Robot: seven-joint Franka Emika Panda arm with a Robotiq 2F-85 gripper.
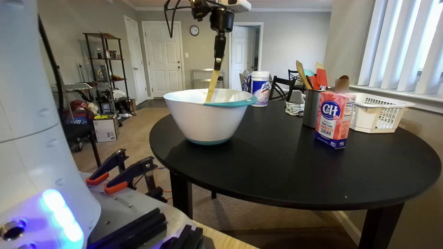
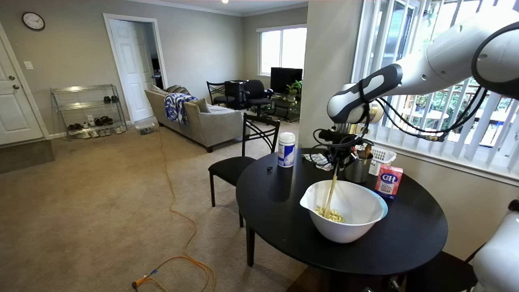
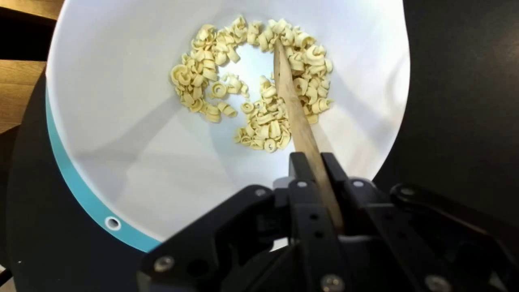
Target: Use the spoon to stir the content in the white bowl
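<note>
The white bowl (image 1: pixel 207 121) stands upright on the black table. It has a teal rim section and base. It also shows in an exterior view (image 2: pixel 344 234) and in the wrist view (image 3: pixel 121 121). Pale yellow curled pieces (image 3: pixel 198 77) lie in a broken ring on its floor. My gripper (image 3: pixel 315 164) is above the bowl, shut on the tan wooden spoon (image 3: pixel 299 121). The gripper also shows in both exterior views (image 1: pixel 218 64) (image 2: pixel 336 160). The spoon slants down into the bowl (image 2: pixel 331 192), its lower tip among the pieces and partly hidden by them.
A sugar box (image 1: pixel 334 119), a metal utensil holder (image 1: pixel 310 109), a white basket (image 1: pixel 368 119) and a wipes canister (image 1: pixel 260 88) stand on the round black table (image 1: pixel 277 173). A folded cloth (image 1: pixel 295 108) lies behind. A chair (image 2: pixel 233 166) is beside the table.
</note>
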